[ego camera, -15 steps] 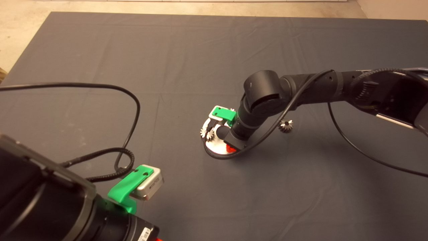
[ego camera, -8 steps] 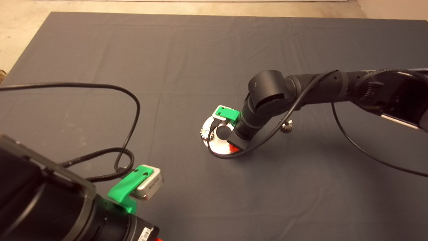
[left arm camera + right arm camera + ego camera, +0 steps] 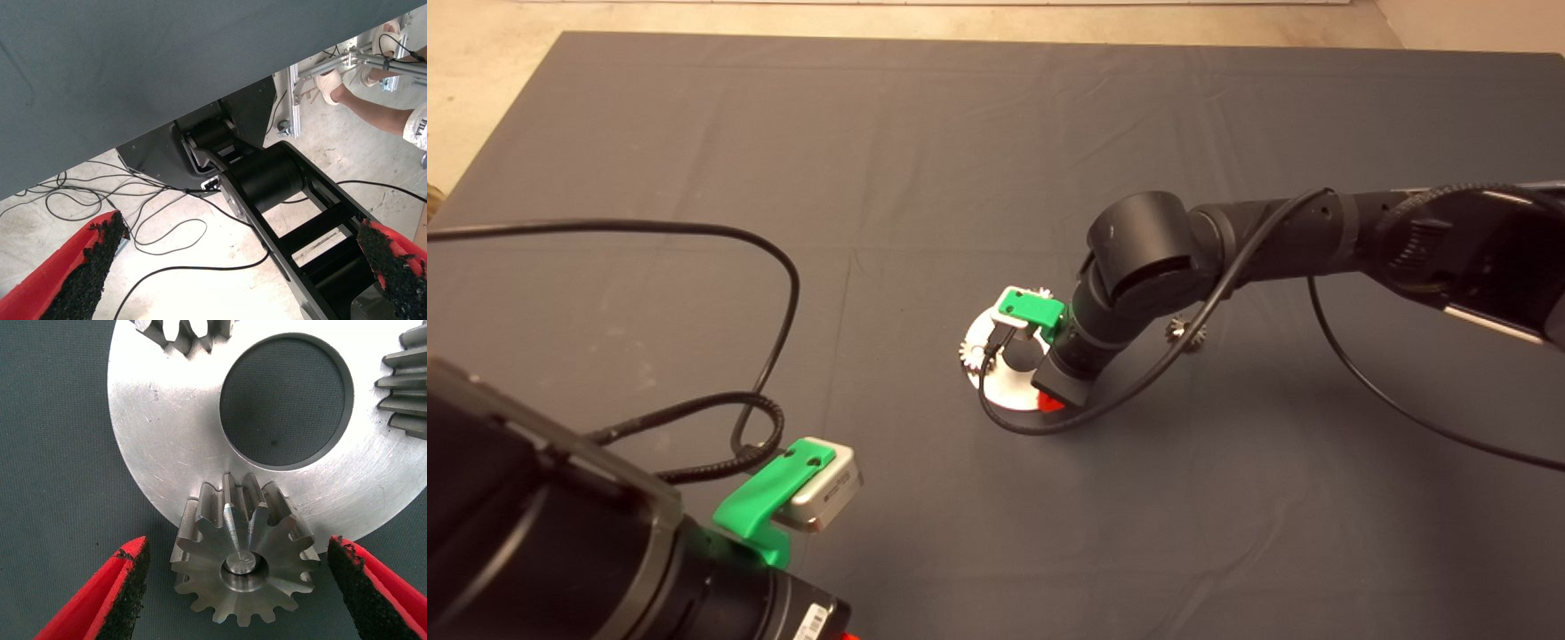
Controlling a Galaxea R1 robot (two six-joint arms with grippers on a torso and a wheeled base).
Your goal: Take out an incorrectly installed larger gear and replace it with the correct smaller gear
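A silver ring plate (image 3: 996, 387) lies mid-mat. My right gripper (image 3: 1049, 402) hangs over its near right rim, and the arm hides the gear below it. In the right wrist view the gripper (image 3: 235, 547) is open. Its fingers (image 3: 127, 587) straddle the larger gear (image 3: 243, 553), which sits on a peg at the plate's (image 3: 167, 440) rim, without touching it. Two more gears (image 3: 183, 333) (image 3: 407, 387) sit on the plate. The smaller gear (image 3: 1185, 333) lies loose on the mat to the right. My left gripper (image 3: 240, 273) is open and parked at the lower left.
The right arm's black cable (image 3: 1040, 425) loops low around the plate's near side. The left arm's cable (image 3: 783, 267) arcs over the mat at left. The left wrist view shows the floor, cables, the robot's base and a person's leg and shoe (image 3: 333, 83).
My right arm has shifted a little to the right and toward the near side over the plate. Its cable now crosses the loose gear. The left arm has not moved.
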